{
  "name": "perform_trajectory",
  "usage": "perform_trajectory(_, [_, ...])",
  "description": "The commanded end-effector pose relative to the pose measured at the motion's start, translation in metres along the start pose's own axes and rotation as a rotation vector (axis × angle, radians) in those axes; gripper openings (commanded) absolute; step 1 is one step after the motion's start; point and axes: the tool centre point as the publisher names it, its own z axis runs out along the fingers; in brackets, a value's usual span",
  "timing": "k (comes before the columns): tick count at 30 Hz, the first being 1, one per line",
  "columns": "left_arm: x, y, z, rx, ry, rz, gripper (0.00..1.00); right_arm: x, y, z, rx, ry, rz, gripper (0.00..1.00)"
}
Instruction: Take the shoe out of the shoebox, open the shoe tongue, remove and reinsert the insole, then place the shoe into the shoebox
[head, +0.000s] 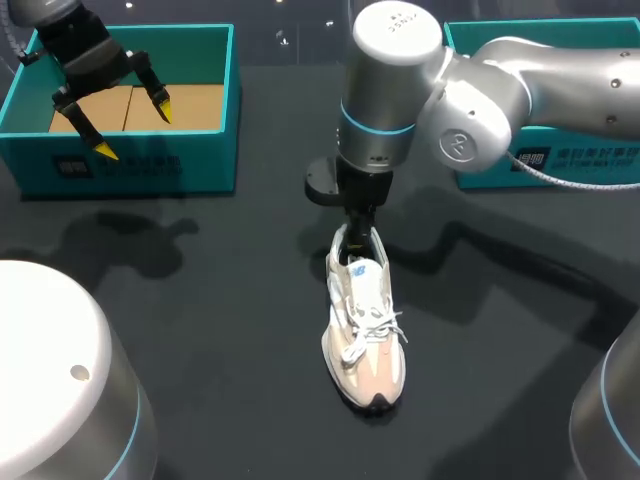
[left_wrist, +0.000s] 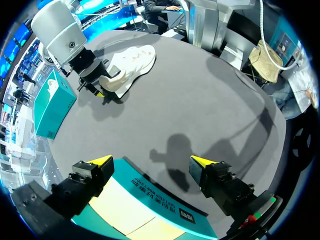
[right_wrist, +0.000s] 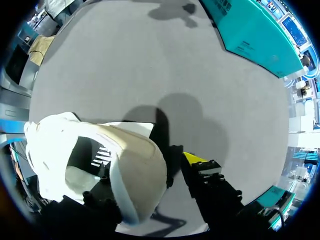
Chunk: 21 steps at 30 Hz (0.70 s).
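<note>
While the shoe (head: 365, 335) stands on its sole out on the dark table (head: 200, 330), the right gripper (head: 358, 240) comes straight down on its heel. It is white and cream, with white laces and a pinkish toe, and the toe points away from that gripper. Seen from the right wrist, the shoe (right_wrist: 100, 165) shows its open mouth, and the round back of the heel sits right in the right gripper (right_wrist: 145, 180). I cannot tell if this gripper is pinching the heel or is only spread around it, since part of it is hidden by the shoe.

Well away from the shoe, on the left arm's side, is the teal shoebox (head: 120, 165). It is open, with a brown cardboard floor inside. The left gripper (head: 133, 128) hangs over the shoebox with its two yellow tips spread wide apart – nothing is between them. From the left wrist, the left gripper (left_wrist: 151, 161) is above the near wall of the shoebox (left_wrist: 165, 205), and far ahead of it lies the shoe (left_wrist: 131, 62) with the right gripper (left_wrist: 100, 92) at its heel.

On the other side of the shoe, near the right arm, sits a second teal box (head: 560, 160) – the arm hides part of it
</note>
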Motion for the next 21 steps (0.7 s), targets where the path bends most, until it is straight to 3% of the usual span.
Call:
perform_trajectory(1, [0.000, 0.000, 0.000, -0.002, 0.001, 0.001, 1.00, 0.001, 0.003, -0.002, 0.007, -0.009, -0.001, 0.00])
perform_trajectory(14, [0.000, 0.000, 0.000, -0.002, 0.001, 0.001, 1.00, 0.006, 0.002, -0.020, 0.006, -0.032, 0.016, 0.00])
perform_trajectory(21, [0.000, 0.000, 0.000, -0.002, 0.001, 0.001, 1.00, 0.001, -0.009, -0.070, 0.036, -0.047, 0.036, 0.00])
